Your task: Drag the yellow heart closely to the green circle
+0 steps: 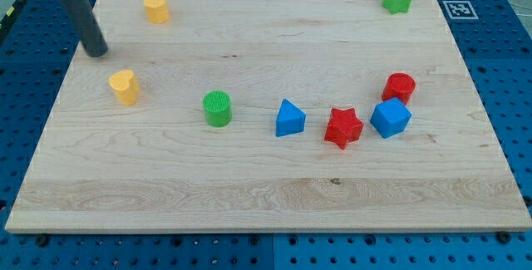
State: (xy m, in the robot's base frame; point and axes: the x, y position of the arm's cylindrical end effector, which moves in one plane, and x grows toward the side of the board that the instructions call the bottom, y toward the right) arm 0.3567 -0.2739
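While my tip (97,51) shows, its rod's top is cropped.

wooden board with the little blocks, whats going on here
A robot arm's dark rod is working on a wooden board of small blocks. My tip sits near the view's upper left, just above and left of the yellow heart, not touching it. The green circle stands to the heart's right with a clear gap between them, so the heart has not yet been brought close.
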